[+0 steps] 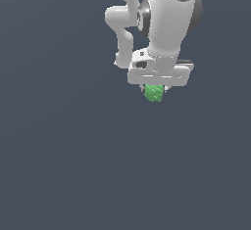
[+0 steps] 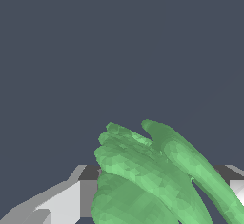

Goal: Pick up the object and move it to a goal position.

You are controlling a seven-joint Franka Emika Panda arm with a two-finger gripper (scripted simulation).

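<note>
White gripper point(image 1: 156, 88) is clamped on the small bright green ridged chunk point(image 1: 154, 93), which mostly protrudes below it; bumpy surface could slip out in transit.

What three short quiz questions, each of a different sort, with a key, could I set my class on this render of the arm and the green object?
1. True or false: the green object lies on the floor, away from the gripper.
2. Multiple choice: in the exterior view, the object sits (A) above the arm, (B) just under the gripper, (C) far off at the exterior view's left.
3. Fill in: in the wrist view, the object's surface looks ____ rather than smooth.

Key: 1 false; 2 B; 3 ridged.
</note>
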